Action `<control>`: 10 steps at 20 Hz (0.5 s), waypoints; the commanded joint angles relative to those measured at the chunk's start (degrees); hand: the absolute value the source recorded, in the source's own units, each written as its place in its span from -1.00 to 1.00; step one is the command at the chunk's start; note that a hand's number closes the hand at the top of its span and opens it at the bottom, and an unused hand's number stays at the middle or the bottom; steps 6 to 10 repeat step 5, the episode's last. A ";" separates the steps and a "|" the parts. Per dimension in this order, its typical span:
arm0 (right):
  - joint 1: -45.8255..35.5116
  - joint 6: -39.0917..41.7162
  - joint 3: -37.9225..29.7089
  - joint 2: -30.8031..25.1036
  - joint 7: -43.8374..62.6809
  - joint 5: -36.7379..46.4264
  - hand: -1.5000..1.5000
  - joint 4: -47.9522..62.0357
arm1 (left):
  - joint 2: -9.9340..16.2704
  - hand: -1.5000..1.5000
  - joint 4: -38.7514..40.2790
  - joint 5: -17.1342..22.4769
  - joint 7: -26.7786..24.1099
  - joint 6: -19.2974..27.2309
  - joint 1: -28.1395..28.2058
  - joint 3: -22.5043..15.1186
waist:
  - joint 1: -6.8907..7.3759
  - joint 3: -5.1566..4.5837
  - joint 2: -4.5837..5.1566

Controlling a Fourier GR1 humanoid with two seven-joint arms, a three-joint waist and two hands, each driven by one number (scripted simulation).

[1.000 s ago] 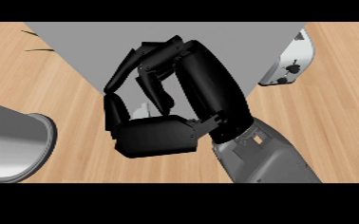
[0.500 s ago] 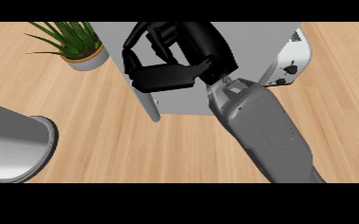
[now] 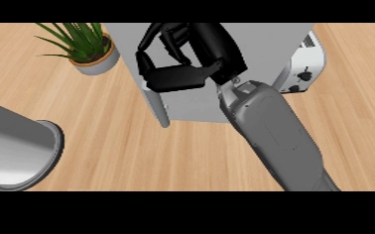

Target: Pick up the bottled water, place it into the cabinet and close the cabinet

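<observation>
At the far left, a curved grey metal vessel (image 3: 26, 153) is cut by the view's edge, resting on the wooden counter (image 3: 147, 153). Further back on the left stands a potted plant (image 3: 86, 44), its green leaves spreading above a tan and grey pot. Just right of the plant is the grey cabinet (image 3: 260, 42), seen from above, with a narrow door panel (image 3: 155, 106) running along its left side towards the viewer. The right hand (image 3: 183, 62) hangs over the cabinet's top, its black fingers curled inward towards the thumb and palm; whether they close on anything cannot be told, since the hand covers whatever lies inside its curl. The bottled water shows nowhere in the view, so its place cannot be told. The grey forearm (image 3: 275, 139) runs from the hand down to the lower right edge of the view. To the right of the cabinet, touching or just beside its side, stands a silver toaster (image 3: 304, 69) with dark knobs on its face. The left hand is out of view
</observation>
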 commanded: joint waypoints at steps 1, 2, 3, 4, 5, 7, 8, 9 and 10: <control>-1.89 -2.21 -5.14 -2.00 -0.81 1.61 1.00 12.64 | 0.02 1.00 -1.62 -0.33 1.09 0.58 -0.96 -0.92 | 0.84 -0.26 4.12; -2.54 -1.00 -6.32 -3.15 0.62 0.24 1.00 11.87 | -0.87 1.00 -1.11 -0.69 0.87 2.34 -2.75 -0.93 | 0.06 -0.26 4.13; -2.98 -2.43 -5.60 -2.25 1.30 1.36 1.00 12.38 | -0.10 1.00 -3.57 -0.79 1.34 1.09 0.15 -0.86 | 1.26 -0.24 3.73; -2.69 -2.19 -5.40 -1.62 1.11 0.88 1.00 12.41 | -0.78 1.00 -0.96 -1.09 0.91 1.34 -1.53 -1.06 | 0.67 -0.32 3.94; -2.45 -0.80 -5.41 -2.62 0.99 0.54 1.00 12.10 | -0.12 1.00 -1.93 -0.35 1.95 2.48 -2.72 -0.61 | 0.18 -0.26 3.98; -2.45 -0.80 -5.41 -2.62 0.99 0.54 1.00 12.10 | -0.12 1.00 -1.93 -0.35 1.95 2.48 -2.72 -0.61 | 0.18 -0.26 3.98; -2.45 -0.80 -5.41 -2.62 0.99 0.54 1.00 12.10 | -0.12 1.00 -1.93 -0.35 1.95 2.48 -2.72 -0.61 | 0.18 -0.26 3.98; -2.45 -0.80 -5.41 -2.62 0.99 0.54 1.00 12.10 | -0.12 1.00 -1.93 -0.35 1.95 2.48 -2.72 -0.61 | 0.18 -0.26 3.98; -2.45 -0.80 -5.41 -2.62 0.99 0.54 1.00 12.10 | -0.12 1.00 -1.93 -0.35 1.95 2.48 -2.72 -0.61 | 0.18 -0.26 3.98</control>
